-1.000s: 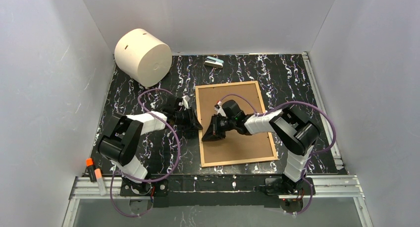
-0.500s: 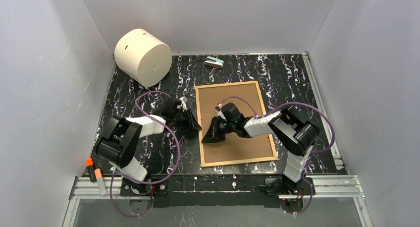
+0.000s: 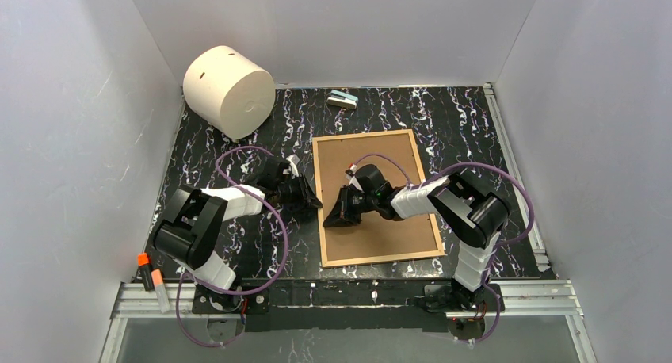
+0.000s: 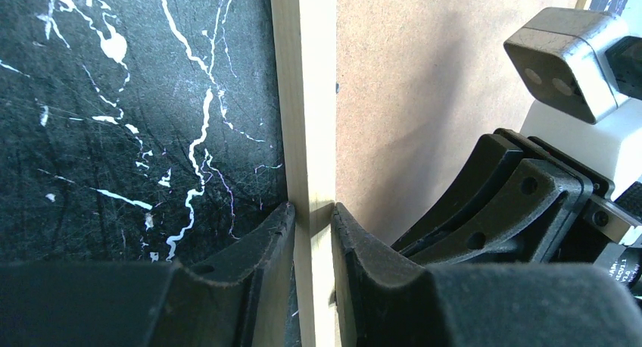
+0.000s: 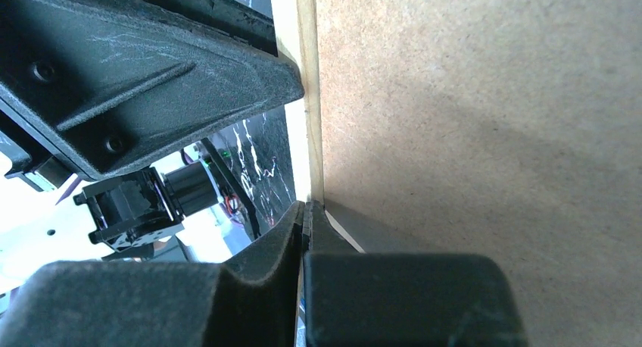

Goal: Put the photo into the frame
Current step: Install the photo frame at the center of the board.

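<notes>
frame front: hidden; the frame [image 3: 380, 220] lies brown back upward.
frame's left rail: partly covered from above by left gripper [image 3: 316, 203] and right gripper [image 3: 328, 219].
small rear object [image 3: 342, 100]: too small to identify.

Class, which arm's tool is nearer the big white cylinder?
Left. The left tool, at the left edge of the frame, is in front-right of the cylinder; the right tool is just beyond, over the frame's back.

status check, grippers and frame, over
Left gripper clamped on frame edge. Right gripper shut, tips at same edge. Frame back-up; photo not in view.
</notes>
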`<action>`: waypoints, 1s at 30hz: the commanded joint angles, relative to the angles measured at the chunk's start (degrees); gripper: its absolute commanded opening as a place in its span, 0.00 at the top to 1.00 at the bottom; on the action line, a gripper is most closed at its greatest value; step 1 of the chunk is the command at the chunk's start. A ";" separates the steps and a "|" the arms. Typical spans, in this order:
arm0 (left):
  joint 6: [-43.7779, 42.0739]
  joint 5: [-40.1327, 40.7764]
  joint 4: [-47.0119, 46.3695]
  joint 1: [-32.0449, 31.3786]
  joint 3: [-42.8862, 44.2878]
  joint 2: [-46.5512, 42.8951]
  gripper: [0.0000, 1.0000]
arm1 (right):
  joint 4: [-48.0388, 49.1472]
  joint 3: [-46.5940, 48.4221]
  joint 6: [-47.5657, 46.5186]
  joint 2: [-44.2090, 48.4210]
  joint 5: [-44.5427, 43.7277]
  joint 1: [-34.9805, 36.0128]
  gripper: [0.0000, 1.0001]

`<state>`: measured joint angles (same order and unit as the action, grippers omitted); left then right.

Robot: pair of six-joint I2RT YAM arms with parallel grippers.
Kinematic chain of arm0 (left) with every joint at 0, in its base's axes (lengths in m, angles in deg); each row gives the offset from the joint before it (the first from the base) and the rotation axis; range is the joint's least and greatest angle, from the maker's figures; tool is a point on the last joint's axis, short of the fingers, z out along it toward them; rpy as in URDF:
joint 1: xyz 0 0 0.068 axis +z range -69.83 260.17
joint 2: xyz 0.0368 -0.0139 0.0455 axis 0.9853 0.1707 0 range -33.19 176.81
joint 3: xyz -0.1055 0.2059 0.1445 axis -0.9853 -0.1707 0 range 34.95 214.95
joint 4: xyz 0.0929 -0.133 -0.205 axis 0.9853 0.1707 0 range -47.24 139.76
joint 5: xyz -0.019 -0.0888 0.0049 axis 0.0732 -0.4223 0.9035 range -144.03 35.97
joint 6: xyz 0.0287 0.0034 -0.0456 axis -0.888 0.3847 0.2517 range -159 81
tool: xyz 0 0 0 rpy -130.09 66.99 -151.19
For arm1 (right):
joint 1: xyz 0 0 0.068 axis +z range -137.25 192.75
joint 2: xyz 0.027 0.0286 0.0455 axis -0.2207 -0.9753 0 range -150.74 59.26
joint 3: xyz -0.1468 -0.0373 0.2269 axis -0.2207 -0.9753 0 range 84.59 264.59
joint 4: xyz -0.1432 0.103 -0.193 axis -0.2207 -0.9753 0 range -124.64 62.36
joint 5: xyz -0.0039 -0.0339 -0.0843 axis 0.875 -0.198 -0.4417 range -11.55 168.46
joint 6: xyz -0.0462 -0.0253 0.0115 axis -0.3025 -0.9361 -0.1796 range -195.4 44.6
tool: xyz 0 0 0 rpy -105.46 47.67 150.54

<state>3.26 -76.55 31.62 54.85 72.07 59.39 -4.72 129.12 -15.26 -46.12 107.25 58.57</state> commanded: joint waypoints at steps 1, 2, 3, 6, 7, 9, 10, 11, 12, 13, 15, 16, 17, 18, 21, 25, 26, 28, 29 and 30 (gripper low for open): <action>-2.54 6.47 11.58 -1.92 -4.52 5.91 0.76 | -0.38 -2.12 -0.81 -1.89 -1.19 0.55 0.90; -2.53 6.49 11.58 -1.92 -4.54 5.94 0.76 | -0.34 -2.29 -0.88 -2.04 -0.99 0.48 0.90; -2.53 6.45 11.58 -1.92 -4.57 5.99 0.76 | -0.33 -2.34 -0.90 -2.21 -0.94 0.57 0.90; -2.62 6.63 11.58 -1.92 -4.60 6.13 0.76 | -0.61 -2.22 -1.26 -2.52 -1.27 0.63 0.89; -2.62 6.66 11.58 -1.92 -4.62 6.13 0.76 | -1.23 -2.11 -1.59 -2.60 -1.76 0.67 0.89; -2.60 6.85 11.61 -1.92 -4.60 6.13 0.76 | -2.87 -1.71 -2.74 -2.95 -2.70 0.86 0.88; -2.54 6.88 11.65 -1.92 -4.60 6.13 0.76 | -3.70 -1.65 -3.14 -3.21 -3.10 0.99 0.86; -2.47 6.96 11.63 -1.92 -4.60 6.08 0.76 | -4.20 -1.76 -3.44 -3.37 -3.52 1.15 0.84; -2.45 6.97 11.58 -1.88 -4.60 6.12 0.76 | -4.60 -1.86 -3.79 -3.60 -3.85 1.29 0.81; -2.47 7.03 11.65 -1.92 -4.60 6.13 0.76 | -4.96 -2.04 -4.21 -3.76 -4.22 1.41 0.78; -2.37 7.26 11.66 -1.92 -4.40 6.19 0.76 | -5.16 -2.75 -4.53 -3.70 -5.25 1.68 0.72; -2.36 7.28 11.66 -1.92 -4.30 6.26 0.76 | -5.39 -3.04 -4.59 -3.73 -5.52 1.70 0.69; -2.38 7.32 11.66 -1.92 -4.22 6.36 0.76 | -5.83 -3.13 -4.78 -3.82 -5.81 1.68 0.67; -2.36 7.45 11.74 -1.92 -4.06 6.45 0.76 | -6.19 -3.14 -5.03 -3.86 -6.16 1.72 0.65; -2.26 7.66 11.84 -1.92 -3.91 6.65 0.76 | -8.28 -2.94 -6.33 -3.57 -7.89 2.06 0.61; -2.20 8.34 12.32 -1.92 -3.57 6.65 0.76 | -12.56 -2.19 -8.49 -3.30 -10.53 2.57 0.60; -2.19 8.54 12.49 -1.92 -3.51 6.70 0.76 | -13.43 -2.13 -9.02 -3.28 -11.06 2.81 0.59; -2.23 8.99 12.90 -1.92 -3.26 6.82 0.76 | -15.44 -2.06 -10.26 -3.28 -11.93 3.20 0.59; -2.25 9.27 13.09 -1.92 -3.02 6.94 0.76 | -16.36 -2.12 -10.89 -3.25 -12.48 3.44 0.59; -2.31 9.54 13.34 -1.92 -2.89 7.06 0.76 | -17.35 -2.21 -11.52 -3.13 -13.06 3.58 0.59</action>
<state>3.68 -76.29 32.56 54.85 72.73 59.78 -5.44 129.52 -18.95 -45.09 106.27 59.64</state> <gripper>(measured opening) 0.237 0.397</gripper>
